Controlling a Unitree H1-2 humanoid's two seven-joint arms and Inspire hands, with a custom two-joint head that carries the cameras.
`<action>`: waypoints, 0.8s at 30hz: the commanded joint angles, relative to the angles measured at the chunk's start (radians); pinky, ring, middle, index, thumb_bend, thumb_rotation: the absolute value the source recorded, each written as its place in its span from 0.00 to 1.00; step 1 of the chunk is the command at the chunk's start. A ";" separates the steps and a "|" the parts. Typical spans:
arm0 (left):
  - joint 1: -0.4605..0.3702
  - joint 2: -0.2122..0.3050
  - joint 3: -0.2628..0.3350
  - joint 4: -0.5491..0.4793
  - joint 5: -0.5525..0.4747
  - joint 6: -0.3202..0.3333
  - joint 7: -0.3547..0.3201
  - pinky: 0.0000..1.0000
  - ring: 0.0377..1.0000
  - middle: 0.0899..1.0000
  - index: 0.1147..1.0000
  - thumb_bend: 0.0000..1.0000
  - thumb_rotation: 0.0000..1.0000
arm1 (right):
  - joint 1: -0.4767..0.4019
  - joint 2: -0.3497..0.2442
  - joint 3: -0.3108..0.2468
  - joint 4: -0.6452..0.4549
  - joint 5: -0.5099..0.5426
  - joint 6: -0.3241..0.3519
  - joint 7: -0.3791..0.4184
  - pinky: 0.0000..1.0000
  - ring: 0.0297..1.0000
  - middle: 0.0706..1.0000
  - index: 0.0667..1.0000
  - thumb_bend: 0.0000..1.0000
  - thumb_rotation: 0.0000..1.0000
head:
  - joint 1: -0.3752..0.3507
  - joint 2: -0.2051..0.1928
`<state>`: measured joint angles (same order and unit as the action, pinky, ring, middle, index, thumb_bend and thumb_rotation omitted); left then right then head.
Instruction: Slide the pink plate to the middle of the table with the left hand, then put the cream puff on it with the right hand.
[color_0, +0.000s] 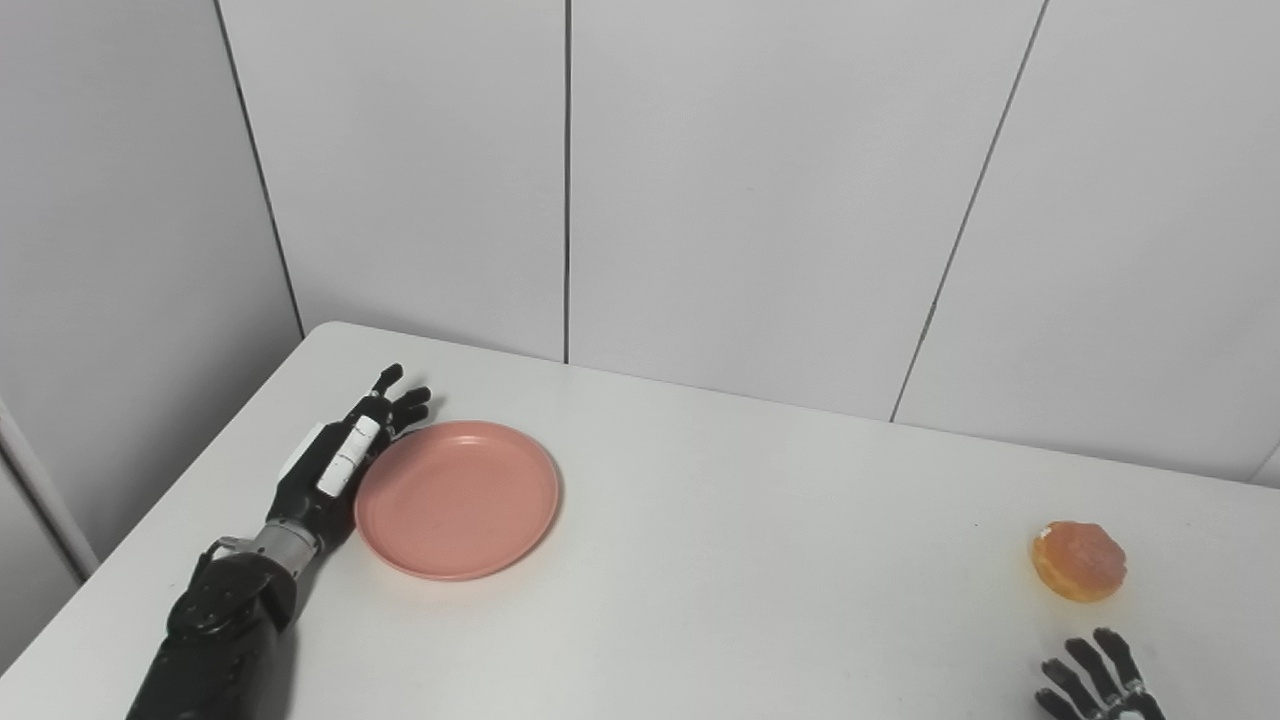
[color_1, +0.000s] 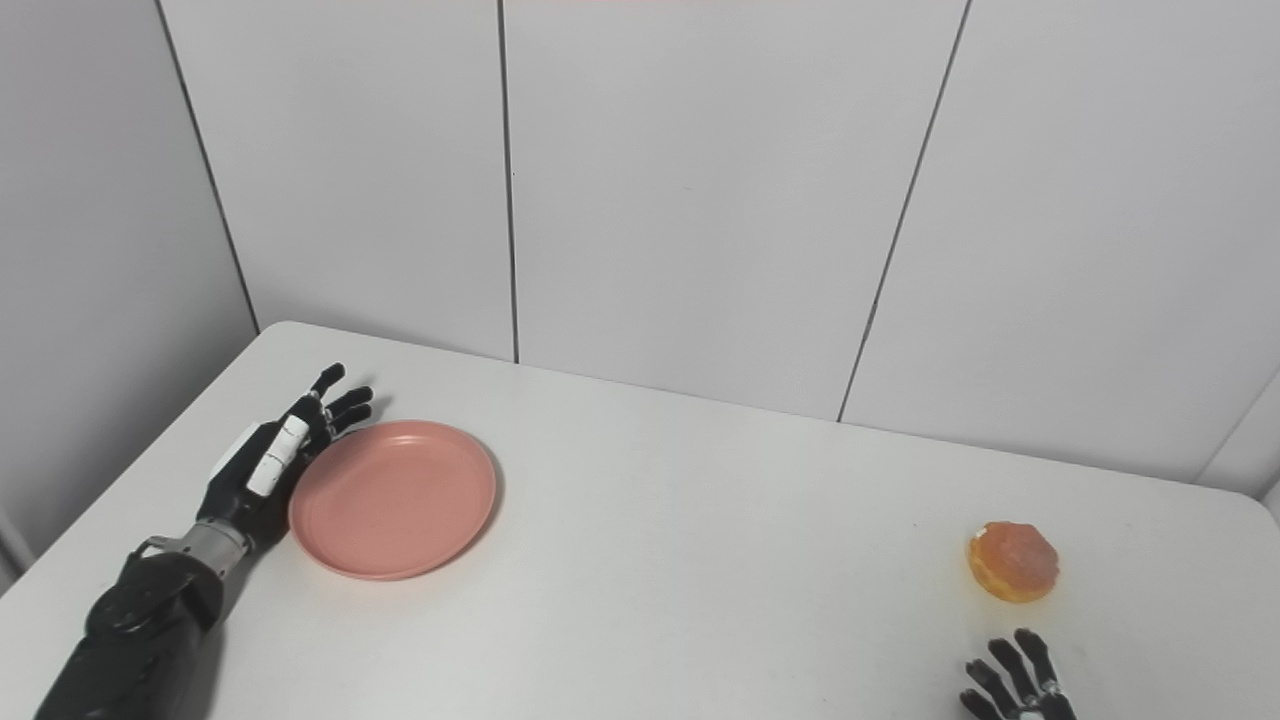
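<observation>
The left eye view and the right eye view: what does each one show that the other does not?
The left eye view shows more of the pale strip at its lower left edge. Only the right eye view shows the table's rounded far right corner. Both show the left hand open beside the empty pink plate, and the cream puff just beyond the open right hand.

Bright, even light; soft shadows.
</observation>
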<state>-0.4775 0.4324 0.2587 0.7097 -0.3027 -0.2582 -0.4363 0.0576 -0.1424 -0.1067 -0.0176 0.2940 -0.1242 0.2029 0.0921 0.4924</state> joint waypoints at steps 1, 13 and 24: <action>-0.001 -0.010 -0.010 -0.042 -0.010 0.031 0.008 0.88 0.92 0.89 0.98 0.84 0.81 | 0.036 0.008 0.013 -0.004 -0.002 0.034 0.000 0.88 0.89 0.92 0.96 0.85 0.78 | -0.003 0.004; 0.030 -0.073 -0.040 -0.210 -0.001 0.137 0.090 0.90 0.92 0.88 0.96 0.80 0.83 | 0.037 0.011 0.036 -0.019 -0.031 0.029 -0.014 0.85 0.87 0.92 0.95 0.88 0.77 | -0.050 0.018; 0.032 -0.104 -0.074 -0.246 0.013 0.198 0.124 0.91 0.92 0.88 0.96 0.80 0.79 | 0.038 0.034 0.074 -0.056 -0.093 0.039 -0.048 0.83 0.86 0.91 0.95 0.88 0.77 | -0.151 0.055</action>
<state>-0.4290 0.3303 0.1930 0.4851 -0.2965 -0.0741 -0.3171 0.0773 -0.1219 -0.0556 -0.0603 0.2083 -0.1202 0.1427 -0.0598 0.5461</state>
